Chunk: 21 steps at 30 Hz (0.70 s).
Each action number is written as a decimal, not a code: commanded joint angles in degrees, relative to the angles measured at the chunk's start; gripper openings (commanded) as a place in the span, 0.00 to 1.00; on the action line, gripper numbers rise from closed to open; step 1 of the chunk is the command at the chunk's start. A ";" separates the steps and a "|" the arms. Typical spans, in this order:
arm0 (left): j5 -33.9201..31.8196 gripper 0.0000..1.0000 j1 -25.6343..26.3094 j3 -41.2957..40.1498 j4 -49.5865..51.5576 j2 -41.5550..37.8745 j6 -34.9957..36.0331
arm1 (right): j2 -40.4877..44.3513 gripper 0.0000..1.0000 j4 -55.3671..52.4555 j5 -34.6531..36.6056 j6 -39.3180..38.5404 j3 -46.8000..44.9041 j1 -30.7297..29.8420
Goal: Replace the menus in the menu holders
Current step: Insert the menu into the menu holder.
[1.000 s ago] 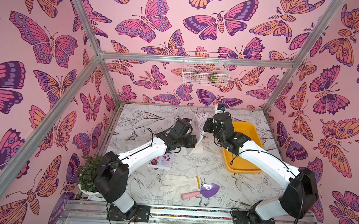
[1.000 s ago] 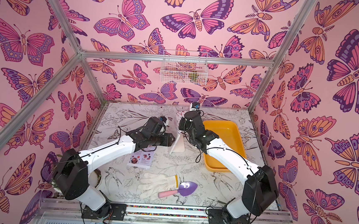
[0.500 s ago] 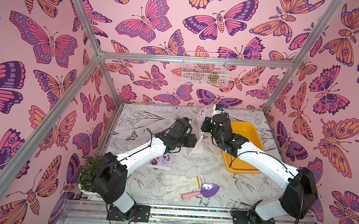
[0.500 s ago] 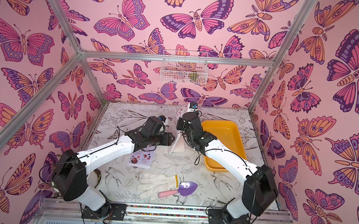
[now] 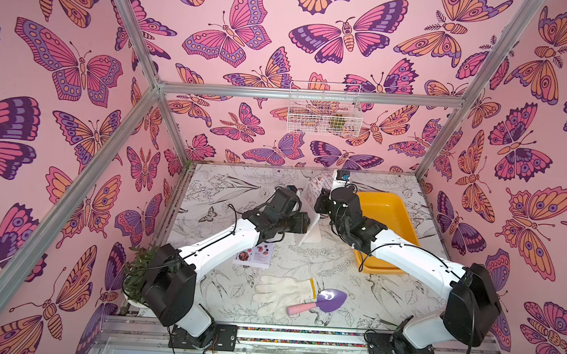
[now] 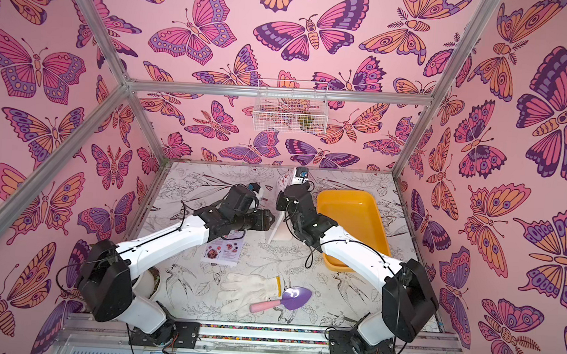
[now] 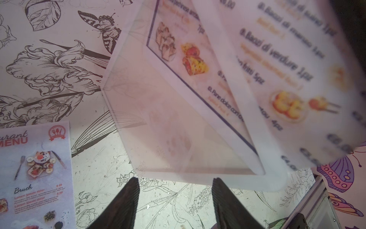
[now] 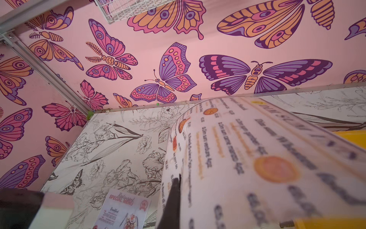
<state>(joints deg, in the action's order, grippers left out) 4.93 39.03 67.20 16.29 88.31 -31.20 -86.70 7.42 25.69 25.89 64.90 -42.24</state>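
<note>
Right gripper (image 5: pixel 321 203) pinches the curled Dim Sum menu (image 5: pixel 316 186) over the menu holder (image 5: pixel 310 228) in a top view. Left wrist: my left gripper (image 7: pixel 174 179) gapes empty at the holder's foot edge, Special Menu sheet (image 7: pixel 35 168) flat nearby. Right wrist: open table (image 8: pixel 118 138) past the curl.

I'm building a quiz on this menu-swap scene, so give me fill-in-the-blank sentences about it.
The right pincer is ___ on the white menu.
The left pincer, facing the holder, stands ___.
The Special Menu lies ___ on the table.
Missing words: shut; open; flat.
</note>
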 commanded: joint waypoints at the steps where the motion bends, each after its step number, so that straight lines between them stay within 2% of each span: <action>1: -0.19 0.61 0.26 -0.89 -0.47 -0.96 -0.38 | 0.82 0.00 1.92 2.16 -1.31 -1.00 -0.87; 10: 0.26 0.61 0.61 -1.52 -0.67 -0.70 -1.18 | 2.65 0.00 9.25 4.95 -4.28 -4.67 -0.91; 21: -1.15 0.60 0.61 -1.30 -0.18 -1.08 -1.38 | 3.91 0.00 15.66 4.17 -8.32 -8.61 -1.33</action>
<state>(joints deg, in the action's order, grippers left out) 4.71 39.42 66.37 16.29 88.31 -32.27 -83.66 20.16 29.36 20.01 56.73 -42.87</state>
